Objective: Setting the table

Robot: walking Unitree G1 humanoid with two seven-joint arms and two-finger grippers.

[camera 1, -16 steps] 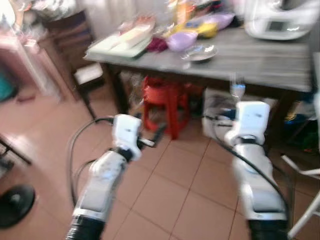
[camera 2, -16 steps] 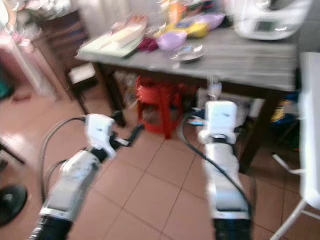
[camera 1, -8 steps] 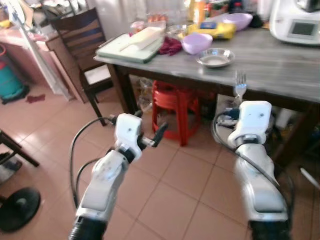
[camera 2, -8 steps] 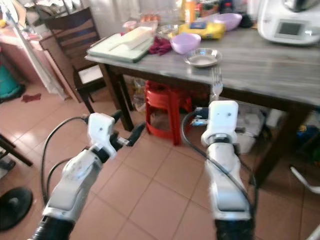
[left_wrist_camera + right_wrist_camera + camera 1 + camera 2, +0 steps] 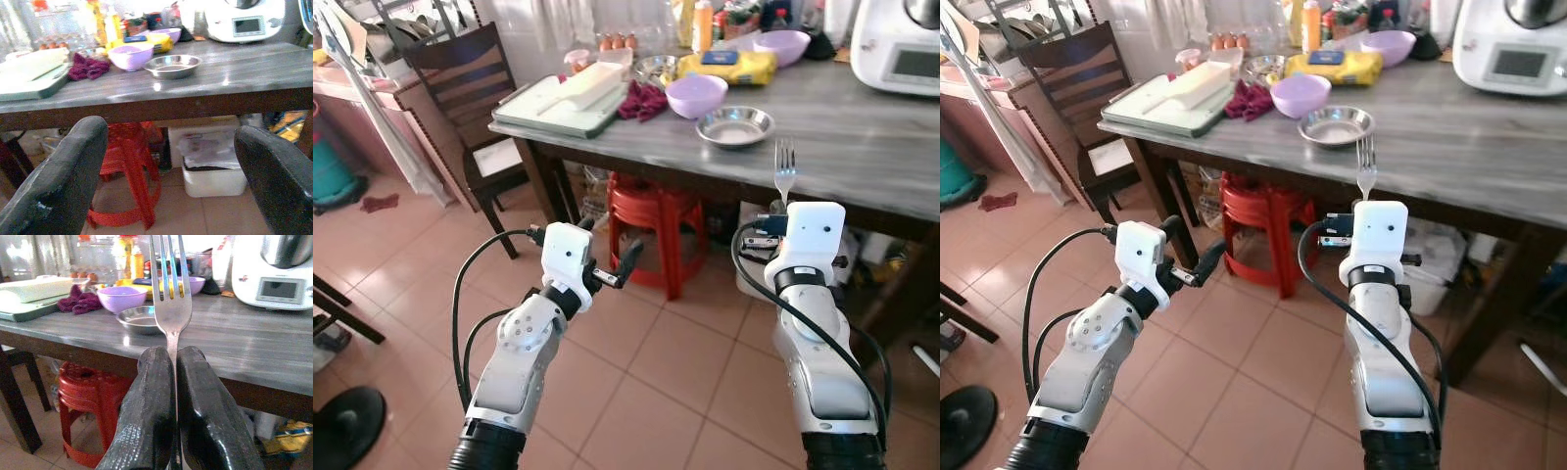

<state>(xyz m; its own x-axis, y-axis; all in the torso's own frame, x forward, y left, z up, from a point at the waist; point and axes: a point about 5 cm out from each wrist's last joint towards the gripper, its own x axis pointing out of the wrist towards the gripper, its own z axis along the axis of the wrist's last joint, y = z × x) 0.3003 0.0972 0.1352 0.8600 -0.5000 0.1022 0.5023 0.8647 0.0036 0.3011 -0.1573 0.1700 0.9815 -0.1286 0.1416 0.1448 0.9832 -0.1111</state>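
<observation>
The right gripper (image 5: 172,382) was clamped on the fork (image 5: 169,289) — tines straight up, handle pinched between the two fingers, just short of the grey table (image 5: 862,132). The left gripper (image 5: 171,171) hung wide apart, holding nothing — near the red stool (image 5: 651,201).

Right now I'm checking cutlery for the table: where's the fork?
The fork stands upright, clamped in the right gripper, held in front of the table's near edge, just short of the metal bowl.
</observation>
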